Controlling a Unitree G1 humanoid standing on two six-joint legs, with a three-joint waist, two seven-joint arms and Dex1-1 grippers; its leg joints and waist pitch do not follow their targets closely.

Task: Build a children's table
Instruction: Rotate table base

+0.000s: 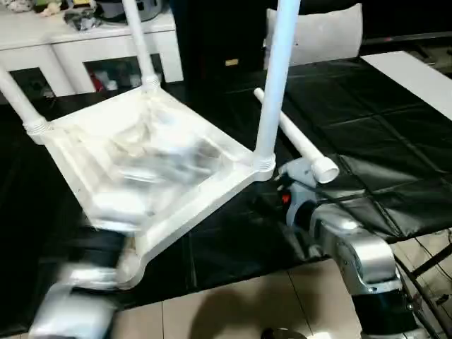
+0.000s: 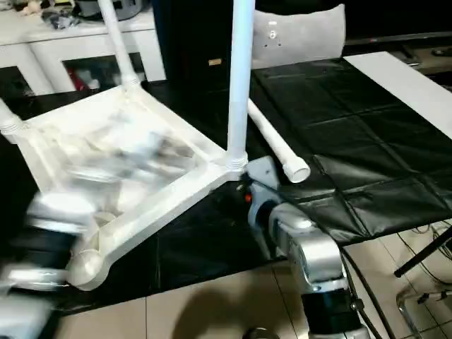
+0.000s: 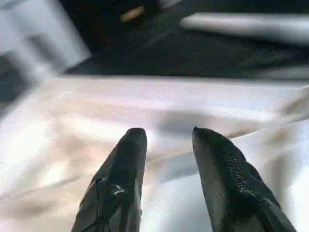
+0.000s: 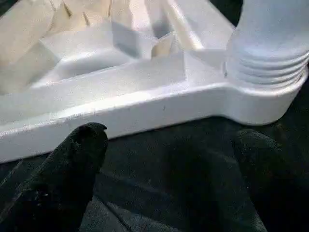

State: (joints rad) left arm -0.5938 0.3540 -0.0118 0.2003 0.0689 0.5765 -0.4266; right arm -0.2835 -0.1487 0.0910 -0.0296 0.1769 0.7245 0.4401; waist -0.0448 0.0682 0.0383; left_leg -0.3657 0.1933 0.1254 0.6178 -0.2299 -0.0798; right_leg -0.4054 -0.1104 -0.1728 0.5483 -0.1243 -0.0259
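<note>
The black quilted mat [image 1: 367, 134] is carrying the work, presumably to keep the white plastic from sliding or scuffing on the tiled floor [image 1: 282, 304] at its near edge. On the mat's left half the children's table top [image 1: 148, 169] is lying upside down with its ribbed underside facing up, which is leaving the round corner sockets open for legs to go in from above. Three legs are already standing in sockets: the far-corner leg [image 1: 141, 42], the left-corner leg [image 1: 18, 99] and the right-corner leg [image 1: 279, 78]. The near-corner socket [image 2: 88, 261], by the mat's near edge, is looking empty, though blur is hiding detail there. The fourth leg [image 1: 296, 141] is lying loose on the mat just behind the right-corner leg, within reach for that last socket. The right gripper [image 4: 169, 140] is hanging wide apart just off the top's edge near the right corner, gripping nothing. The left gripper [image 3: 164, 145] is hovering over the white underside with its fingers partly spread and nothing between them.
</note>
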